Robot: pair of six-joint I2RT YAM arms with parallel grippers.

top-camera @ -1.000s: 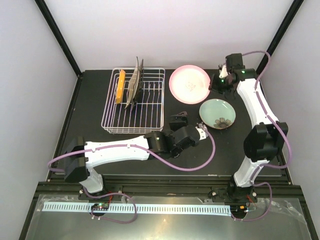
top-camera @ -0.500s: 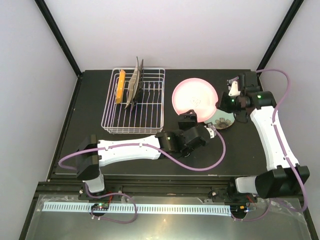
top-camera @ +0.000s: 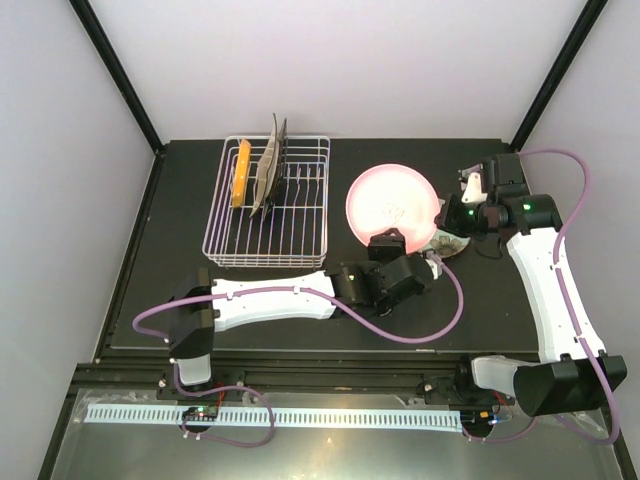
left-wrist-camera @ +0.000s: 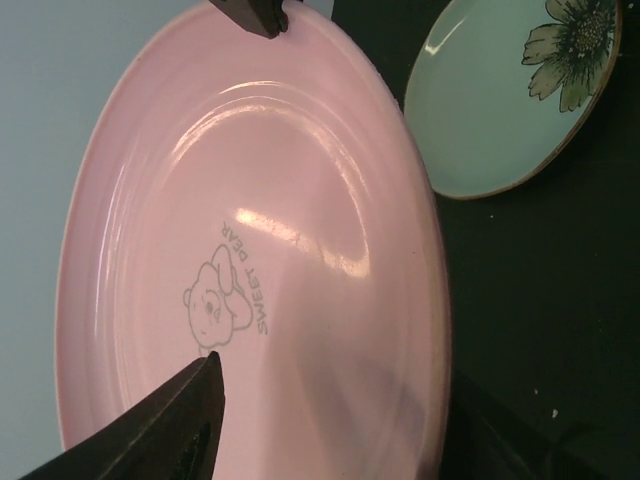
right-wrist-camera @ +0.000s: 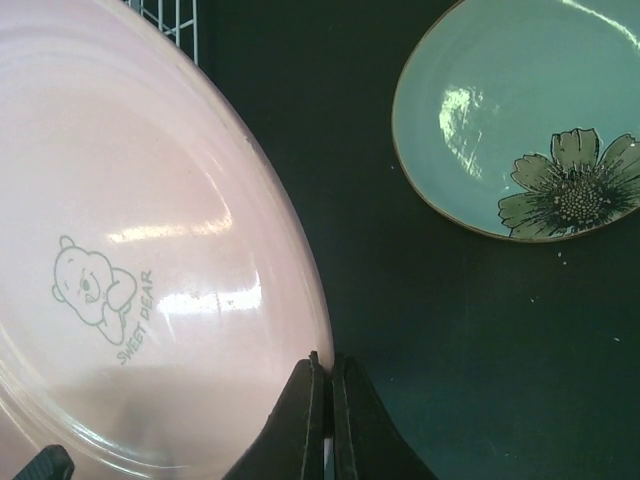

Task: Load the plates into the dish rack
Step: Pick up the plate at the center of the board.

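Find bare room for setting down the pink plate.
Free: rack slots right of the racked plates; table strip left of the rack. Crowded: right of the rack, around pink plate and green plate.

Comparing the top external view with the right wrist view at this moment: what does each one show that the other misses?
Only top external: the whole dish rack with the orange plate and other plates standing in it, and the left gripper at the pink plate's near edge. Only right wrist: the right gripper pinched shut on the pink plate's rim, the bear print legible, the green plate's whole flower. Both: the pink plate, the green plate, some rack wire.
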